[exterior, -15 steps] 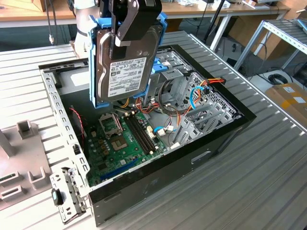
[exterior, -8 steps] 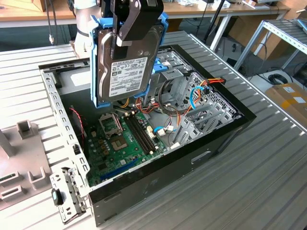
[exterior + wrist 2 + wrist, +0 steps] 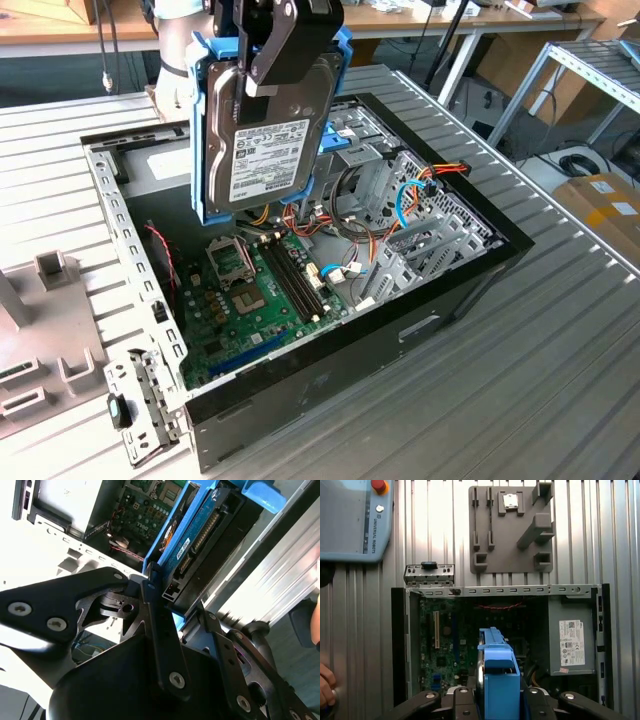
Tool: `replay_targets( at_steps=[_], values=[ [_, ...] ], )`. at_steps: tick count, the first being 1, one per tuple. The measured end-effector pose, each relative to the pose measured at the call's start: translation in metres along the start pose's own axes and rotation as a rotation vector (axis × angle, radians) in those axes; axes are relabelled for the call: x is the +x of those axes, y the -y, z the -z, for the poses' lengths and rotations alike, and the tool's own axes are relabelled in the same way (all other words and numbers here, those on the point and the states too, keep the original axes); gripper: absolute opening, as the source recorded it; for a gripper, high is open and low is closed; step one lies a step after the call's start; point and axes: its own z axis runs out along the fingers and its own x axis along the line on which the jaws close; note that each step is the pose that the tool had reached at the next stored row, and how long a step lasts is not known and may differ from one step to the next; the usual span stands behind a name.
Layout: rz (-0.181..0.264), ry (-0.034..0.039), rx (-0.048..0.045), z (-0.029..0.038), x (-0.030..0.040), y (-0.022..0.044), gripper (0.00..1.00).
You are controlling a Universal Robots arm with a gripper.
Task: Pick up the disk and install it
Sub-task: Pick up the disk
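Exterior view, claw (image 3: pixel 268 80) clamped on disk (image 3: pixel 262 155) above open case (image 3: pixel 330 380), first wrist view, grey tray (image 3: pixel 510 540) near case

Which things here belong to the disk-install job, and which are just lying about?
Job: dark grey rectangular metal hard drive with blue plastic rails; black tool shut on it; open black metal computer case.
Lying about: grey plastic fixture plate; grey control pendant with red button; small metal bracket beside the case.

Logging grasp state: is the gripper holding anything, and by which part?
The gripper is shut on the disk, pinching its upper end, a finger on each flat face; the disk hangs upright over the open case.
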Motion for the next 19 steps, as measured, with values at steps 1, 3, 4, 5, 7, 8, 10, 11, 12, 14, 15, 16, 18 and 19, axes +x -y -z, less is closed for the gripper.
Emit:
replay_targets(
  at_steps=[1, 3, 4, 5, 7, 8, 10, 11, 12, 14, 15, 16, 18, 19],
  values=[
    [0.0, 0.0, 0.0, 0.0, 0.0, 0.0009, 0.37],
    [0.0, 0.0, 0.0, 0.0, 0.0, 0.0015, 0.37],
    [0.0, 0.0, 0.0, -0.0001, 0.0001, 0.0018, 0.37],
    [0.0, 0.0, 0.0, -0.0001, 0.0001, 0.002, 0.37],
    [0.0, -0.0001, 0.0, -0.0001, 0.0011, 0.0023, 0.37],
    [0.0, 0.0, 0.0, -0.0001, 0.0017, 0.0025, 0.37],
    [0.0, 0.0, 0.0, 0.0, 0.003, 0.0026, 0.37],
    [0.0, 0.0001, 0.0, 0.0, 0.0037, 0.0027, 0.37],
    [0.0, 0.0, 0.0, 0.0, 0.0043, 0.0027, 0.37],
    [0.0, 0.0, 0.0, 0.0001, 0.0056, 0.0028, 0.37],
    [0.0, 0.0, 0.0, 0.0001, 0.0064, 0.0028, 0.37],
    [0.0, 0.0, 0.0, 0.0002, 0.0072, 0.0029, 0.37],
    [0.0, 0.0001, 0.0, 0.0002, 0.0086, 0.0029, 0.37],
    [0.0, 0.0, 0.0, 0.0003, 0.0093, 0.0029, 0.37]
  ],
)
